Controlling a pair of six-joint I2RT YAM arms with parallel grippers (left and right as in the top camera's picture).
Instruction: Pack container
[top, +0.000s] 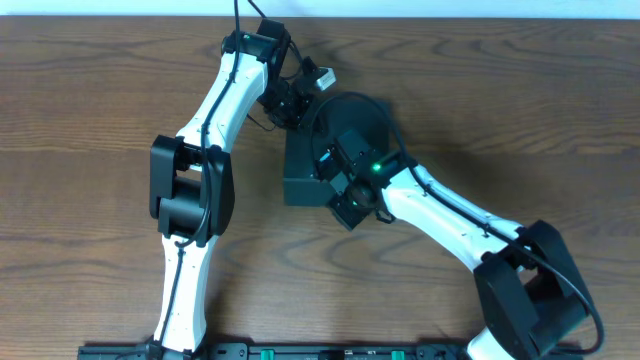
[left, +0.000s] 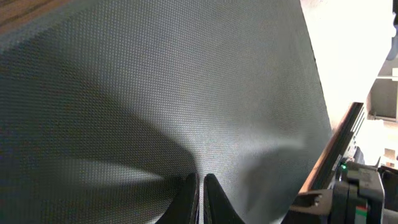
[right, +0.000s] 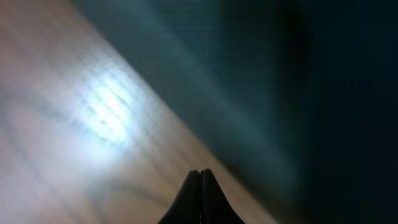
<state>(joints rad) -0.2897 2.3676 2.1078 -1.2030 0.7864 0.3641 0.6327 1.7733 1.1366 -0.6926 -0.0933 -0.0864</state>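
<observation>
The dark teal-green container (top: 300, 178) sits mid-table in the overhead view, partly hidden by both arms. My left gripper (top: 290, 105) is at its far edge. In the left wrist view the fingers (left: 200, 180) are shut, with only a hairline gap, tips against a dark textured panel of the container (left: 186, 93) that fills most of the frame. My right gripper (top: 348, 205) is at the container's near right corner. In the right wrist view its fingers (right: 200, 174) are shut and empty over the wood, beside the container's dark wall (right: 298, 93). No snack packs are in view.
The wooden table (top: 100, 120) stretches to both sides of the container. The right arm's wrist with a green light (top: 375, 168) lies over the container's right side. The left arm's links (top: 190, 190) stand at the left. A dark rail (top: 300, 352) runs along the near edge.
</observation>
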